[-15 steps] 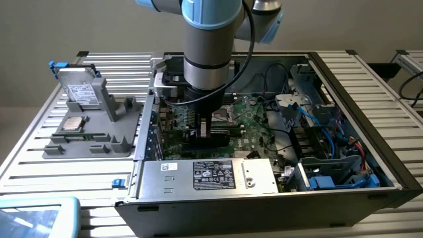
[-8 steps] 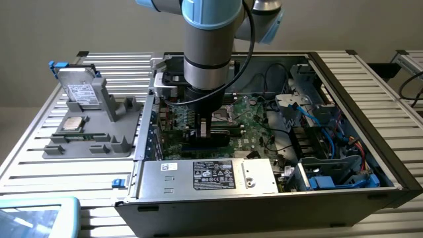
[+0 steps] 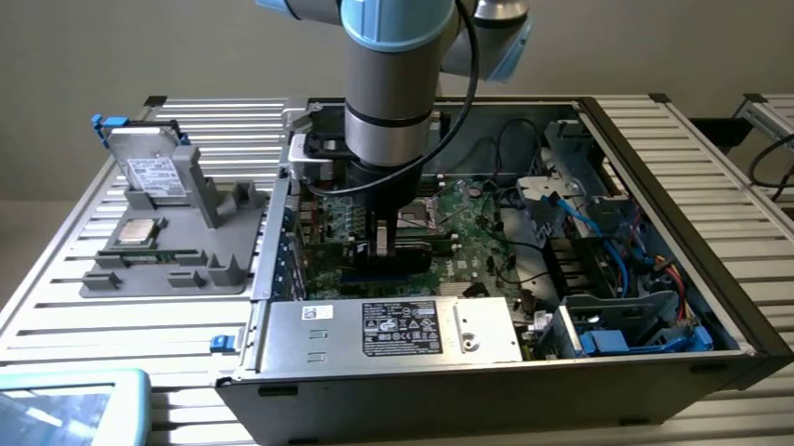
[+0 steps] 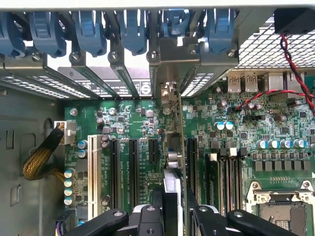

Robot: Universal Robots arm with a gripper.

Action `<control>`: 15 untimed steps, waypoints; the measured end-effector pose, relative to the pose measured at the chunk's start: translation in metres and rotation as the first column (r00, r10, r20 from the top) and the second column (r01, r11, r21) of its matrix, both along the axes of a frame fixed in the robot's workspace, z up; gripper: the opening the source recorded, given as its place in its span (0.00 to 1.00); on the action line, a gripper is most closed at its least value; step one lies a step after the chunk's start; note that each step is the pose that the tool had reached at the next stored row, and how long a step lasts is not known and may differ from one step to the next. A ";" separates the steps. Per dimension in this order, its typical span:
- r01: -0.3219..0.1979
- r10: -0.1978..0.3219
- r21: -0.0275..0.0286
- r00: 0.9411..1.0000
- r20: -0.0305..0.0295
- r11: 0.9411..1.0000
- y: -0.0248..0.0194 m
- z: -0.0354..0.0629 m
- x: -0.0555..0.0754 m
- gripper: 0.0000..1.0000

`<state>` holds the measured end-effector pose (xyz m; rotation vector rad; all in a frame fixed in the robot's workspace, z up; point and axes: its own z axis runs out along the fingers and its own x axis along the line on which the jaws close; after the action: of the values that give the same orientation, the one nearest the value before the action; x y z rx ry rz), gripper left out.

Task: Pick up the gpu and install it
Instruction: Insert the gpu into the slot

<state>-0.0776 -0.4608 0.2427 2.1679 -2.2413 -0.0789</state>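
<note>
Inside the open computer case [image 3: 496,372], which lies on its side on a slatted table [image 3: 74,307], we see the arm [image 3: 390,84] reaching straight down over the green motherboard [image 4: 133,123]. From the wrist view, the gripper [image 4: 172,209] has its 2 black fingers [image 4: 150,216] pressed in from either side on the gpu [image 4: 171,167], so the pincer is partly closed and clamped on the card. We see the gpu edge-on, standing upright above the board, with its silver bracket end [image 4: 169,93] up against the rear wall of the case, below the row of blue slot latches [image 4: 88,29]. It sits in line with the long black expansion slots [image 4: 133,167], between 2 of them. We cannot tell whether its lower edge is seated in a slot or just above one.

A white slot [image 4: 92,172] lies farther off beside a yellow braided cable [image 4: 39,162], and the CPU socket [image 4: 283,206] is on the opposite side of the card. In the exterior view, the labelled power supply [image 3: 397,327] lies along the near edge of the case. At the exterior view's left, a grey tray [image 3: 174,269] holds a silver hard drive [image 3: 155,172] standing upright and a processor chip [image 3: 134,232] lying flat, well apart from the gripper.
</note>
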 end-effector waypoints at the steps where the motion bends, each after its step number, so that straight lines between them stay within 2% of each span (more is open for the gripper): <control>1: 0.000 0.000 0.000 1.000 0.000 1.000 0.0000 0.0000 0.000 0.28; 3: 0.000 0.000 0.000 1.000 0.000 1.000 0.0000 0.0001 0.000 0.28; 7: 0.000 0.000 0.000 1.000 -0.006 1.000 -0.0004 0.0022 0.001 0.28; 10: 0.000 0.000 0.000 1.000 -0.008 1.000 -0.0006 0.0035 0.004 0.28; 15: 0.000 0.000 0.000 1.000 -0.016 1.000 -0.0012 0.0187 0.007 0.28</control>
<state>-0.0702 -0.4620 0.2614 2.1592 -2.2328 -0.0959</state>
